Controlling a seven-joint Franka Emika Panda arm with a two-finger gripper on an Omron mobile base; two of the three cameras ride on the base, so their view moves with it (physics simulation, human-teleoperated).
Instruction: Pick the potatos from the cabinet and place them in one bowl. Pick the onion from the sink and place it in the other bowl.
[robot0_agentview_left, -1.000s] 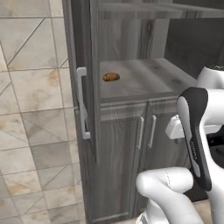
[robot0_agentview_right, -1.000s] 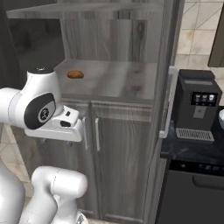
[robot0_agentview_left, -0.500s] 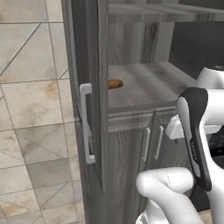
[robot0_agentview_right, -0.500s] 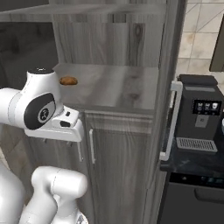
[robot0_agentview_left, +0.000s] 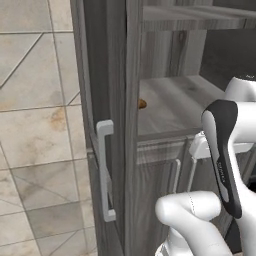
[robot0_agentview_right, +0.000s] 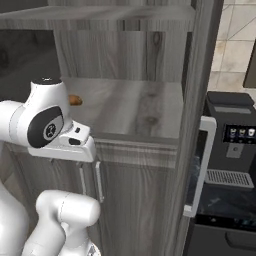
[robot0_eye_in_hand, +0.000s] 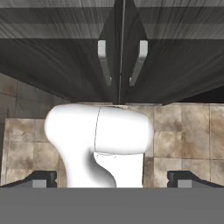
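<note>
The dark grey wood-grain cabinet (robot0_agentview_left: 165, 107) (robot0_agentview_right: 135, 107) stands open in front of me. One orange-brown potato (robot0_agentview_right: 75, 100) lies on its middle shelf at the left. In the left base view this potato (robot0_agentview_left: 142, 104) peeks out from behind the open door's edge. My gripper (robot0_eye_in_hand: 113, 180) hangs below shelf height in front of the lower doors, pointing down at the floor. Its fingertips (robot0_eye_in_hand: 43, 179) stand wide apart, open, with nothing between them. The onion, the sink and both bowls are out of view.
The left cabinet door (robot0_agentview_left: 107, 150) swings out with its pale bar handle (robot0_agentview_left: 105, 170). The right door (robot0_agentview_right: 200, 125) is also open, handle (robot0_agentview_right: 200, 167) facing me. A black coffee machine (robot0_agentview_right: 235, 145) stands on the counter to the right. Two lower doors (robot0_eye_in_hand: 120, 57) are shut.
The whole picture has shifted: the base has driven, and the cabinet now looms closer. The left door's edge now covers most of the potato in the left base view. The arm's pose is unchanged.
</note>
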